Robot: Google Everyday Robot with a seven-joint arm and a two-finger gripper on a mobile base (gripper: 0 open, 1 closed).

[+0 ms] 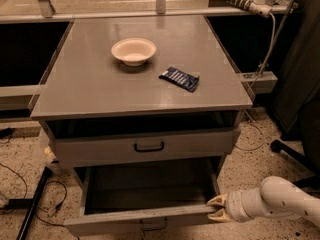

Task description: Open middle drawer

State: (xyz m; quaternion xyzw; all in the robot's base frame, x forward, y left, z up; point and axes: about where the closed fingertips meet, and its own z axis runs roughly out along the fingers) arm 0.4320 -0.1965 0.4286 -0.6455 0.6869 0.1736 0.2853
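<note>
**Middle drawer partly out, end effector at its right front corner**

The middle drawer (115, 225) stood partly out below the bench (95, 91) top, with its front running left to right along the bottom of the view. The end effector (215, 208) was at the far right end of that front. Its two fingers were narrowly parted and seemed to pinch the front's edge, well away from the centre handle (152, 226). Any further pull would likely run toward the camera, square to the front.
</note>
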